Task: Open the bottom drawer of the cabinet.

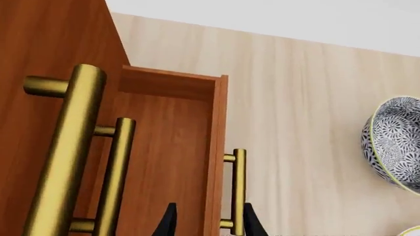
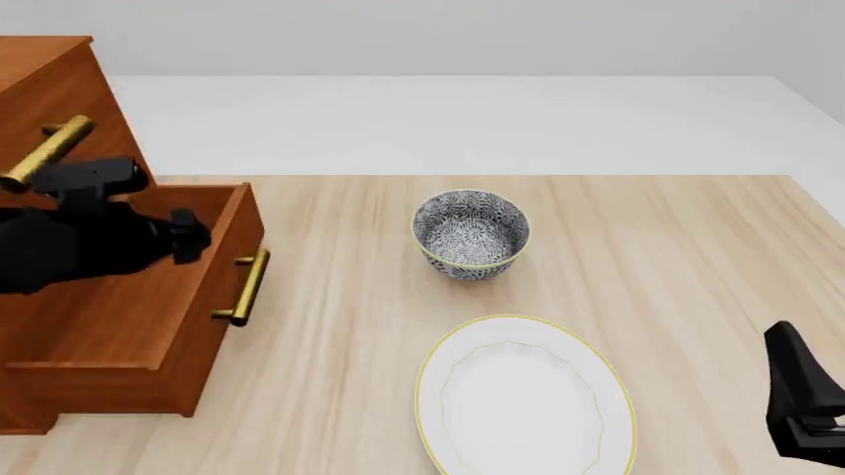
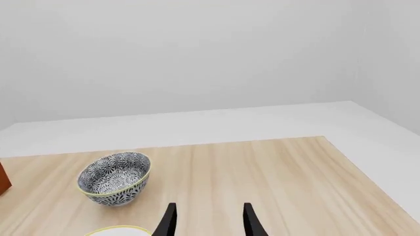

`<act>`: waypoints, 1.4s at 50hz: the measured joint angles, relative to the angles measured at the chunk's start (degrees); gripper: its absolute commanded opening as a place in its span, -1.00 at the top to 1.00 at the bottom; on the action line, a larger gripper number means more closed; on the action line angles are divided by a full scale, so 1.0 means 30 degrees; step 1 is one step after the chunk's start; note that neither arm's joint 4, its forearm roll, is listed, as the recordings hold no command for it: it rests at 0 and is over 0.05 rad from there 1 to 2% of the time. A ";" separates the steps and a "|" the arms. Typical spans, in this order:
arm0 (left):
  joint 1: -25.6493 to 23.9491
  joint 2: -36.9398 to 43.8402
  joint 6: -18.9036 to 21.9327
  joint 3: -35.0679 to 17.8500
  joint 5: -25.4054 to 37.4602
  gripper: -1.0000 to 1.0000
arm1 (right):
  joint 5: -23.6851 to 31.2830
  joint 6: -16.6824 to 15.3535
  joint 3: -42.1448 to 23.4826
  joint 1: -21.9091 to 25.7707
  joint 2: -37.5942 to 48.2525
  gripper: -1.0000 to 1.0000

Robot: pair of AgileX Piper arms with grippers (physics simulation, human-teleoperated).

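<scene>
The cabinet stands at the table's far left. Its bottom drawer is pulled well out, showing an empty wooden inside, with its brass bar handle facing right. My left gripper hangs open over the drawer's front panel. One of its fingertips shows over the drawer's inside and the other beyond the handle, with nothing held. In the front view the left arm covers part of the cabinet's front. My right gripper is open and empty, low at the table's right front.
A patterned blue-and-white bowl sits mid-table, right of the drawer. A white plate with a yellow rim lies nearer the front edge. The two upper drawers' brass handles jut out above the open drawer.
</scene>
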 measured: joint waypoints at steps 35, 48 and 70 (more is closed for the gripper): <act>-0.0722 0.1885 -0.1391 0.1699 -0.2286 -1.00 | 0.0176 -0.0026 -0.0138 -0.0017 0.0002 -1.00; -0.0888 0.2411 -0.1909 0.2257 -0.3083 -1.00 | 0.0616 -0.0054 -0.0591 -0.0017 0.0015 -1.00; -0.1581 0.3249 -0.2653 0.2994 -0.4348 -1.00 | 0.1191 -0.0049 -0.1201 -0.0018 0.0013 -1.00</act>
